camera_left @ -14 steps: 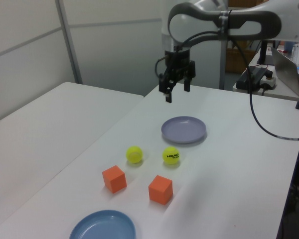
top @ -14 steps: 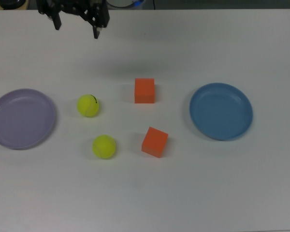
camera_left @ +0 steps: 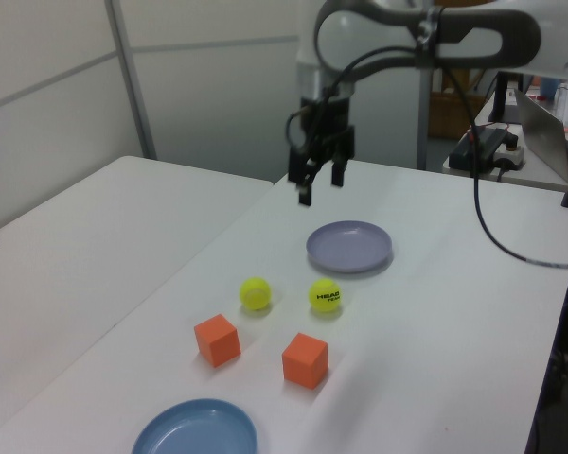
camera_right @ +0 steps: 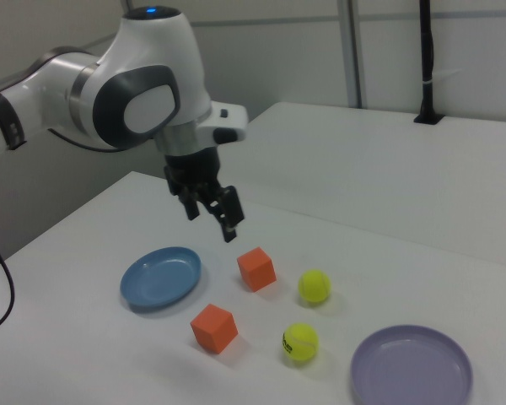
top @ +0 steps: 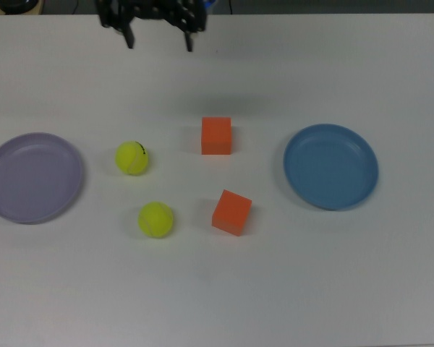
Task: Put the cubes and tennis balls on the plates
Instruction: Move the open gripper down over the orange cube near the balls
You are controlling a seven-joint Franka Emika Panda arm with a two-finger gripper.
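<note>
Top view shows the gripper (top: pixel 159 40) hanging near the bench's (top: pixel 275 289) far edge, fingers spread wide and holding nothing. All task things lie nearer the camera than it. Closest is 1 orange cube (top: pixel 216 135), with the second cube (top: pixel 231 212) further on. The 2 tennis balls (top: pixel 132 157) (top: pixel 155 219) sit toward the top view's left of the cubes. The lavender plate (top: pixel 32 177) and blue plate (top: pixel 331 166) flank everything, the cubes and balls between them.
</note>
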